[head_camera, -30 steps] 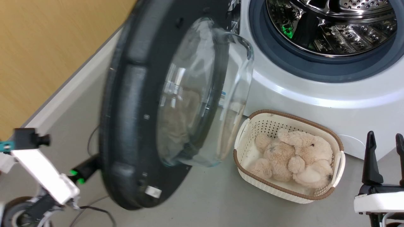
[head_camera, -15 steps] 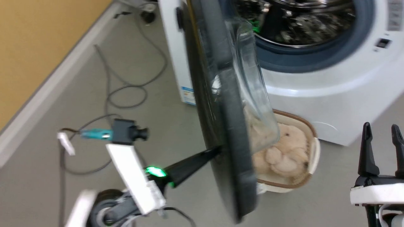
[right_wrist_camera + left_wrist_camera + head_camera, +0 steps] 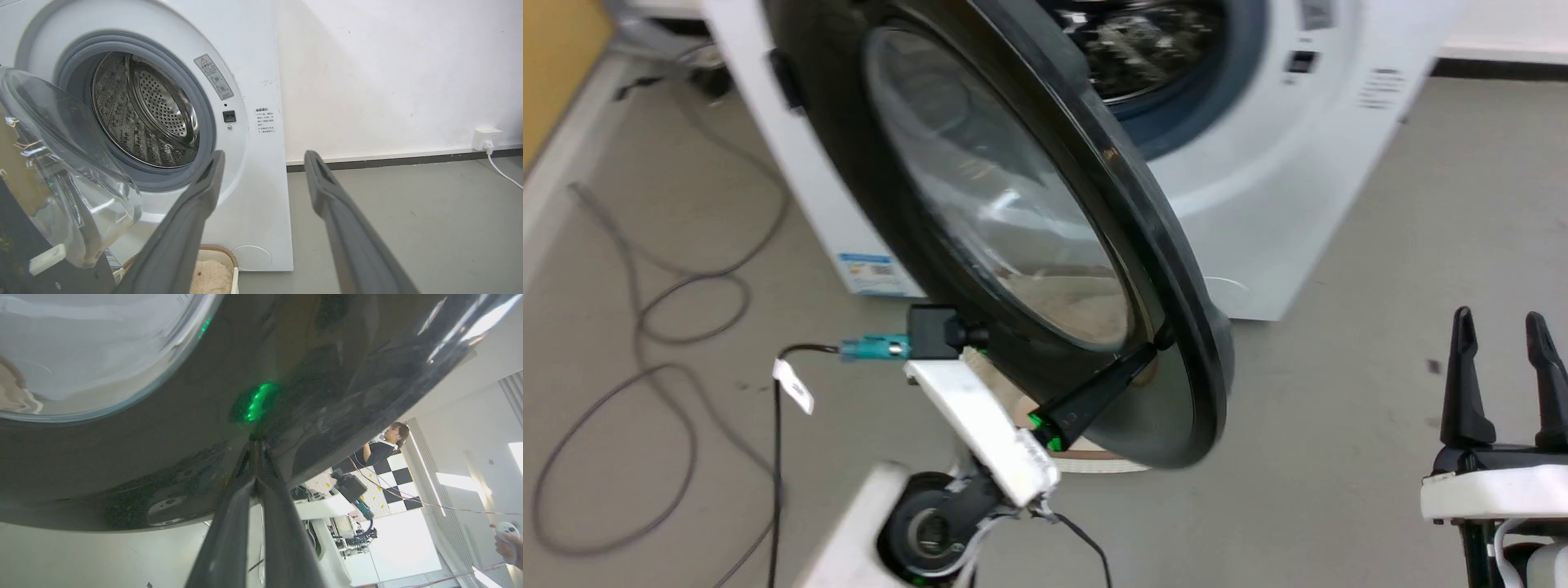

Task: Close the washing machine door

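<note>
Layout: white washing machine at far centre on grey floor, its steel drum exposed. Hinged on the machine's left, the washing machine door stands partway open, glossy outer face toward the near side. Left claw is clenched on nothing, tips together and touching the door's black rim low on its free edge. Right claw is released, fingers spread, near right, well apart from the door. Basket with plush sits on the floor just below the door.
</note>
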`<state>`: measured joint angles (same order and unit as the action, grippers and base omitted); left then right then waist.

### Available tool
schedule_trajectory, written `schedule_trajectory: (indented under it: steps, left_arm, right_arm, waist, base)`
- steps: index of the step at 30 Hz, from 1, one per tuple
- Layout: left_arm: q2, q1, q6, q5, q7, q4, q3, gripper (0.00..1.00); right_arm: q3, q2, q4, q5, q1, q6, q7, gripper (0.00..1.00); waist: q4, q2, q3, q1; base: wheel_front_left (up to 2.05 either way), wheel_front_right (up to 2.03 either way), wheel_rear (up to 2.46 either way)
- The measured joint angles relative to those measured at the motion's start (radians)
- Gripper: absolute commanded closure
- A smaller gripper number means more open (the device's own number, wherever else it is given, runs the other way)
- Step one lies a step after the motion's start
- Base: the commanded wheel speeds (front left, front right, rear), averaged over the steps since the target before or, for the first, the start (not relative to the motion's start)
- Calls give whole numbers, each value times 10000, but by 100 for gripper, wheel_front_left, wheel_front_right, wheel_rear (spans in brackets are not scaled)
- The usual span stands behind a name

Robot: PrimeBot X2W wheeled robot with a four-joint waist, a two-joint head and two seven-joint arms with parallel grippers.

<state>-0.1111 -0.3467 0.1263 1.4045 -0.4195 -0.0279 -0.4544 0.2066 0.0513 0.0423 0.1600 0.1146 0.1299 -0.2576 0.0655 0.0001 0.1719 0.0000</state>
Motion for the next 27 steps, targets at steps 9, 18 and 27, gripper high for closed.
schedule_trajectory:
  steps: [9, 18, 27]
  left_arm:
    - [-46, -537, 0, -430, 1998, -1396, -1250, 100]
    - [-1041, -1225, -2, -2677, 6403, -2516, -1475, 100]
    - [-1636, -1061, -2370, -8433, 6771, -1177, 2159, 100]
  right_arm:
    - [-290, 0, 107, 71, -20, 0, 0, 0]
    - [-267, -2, 148, -29, -32, 0, 0, 0]
    - [48, -2, -244, -320, 273, 0, 0, 0]
  waist:
    - [-603, 0, -129, 0]
    - [-467, 0, -500, 0]
    - [-167, 0, -736, 0]
  base:
    - [0, 0, 0]
    - [0, 0, 0]
    - [0, 0, 0]
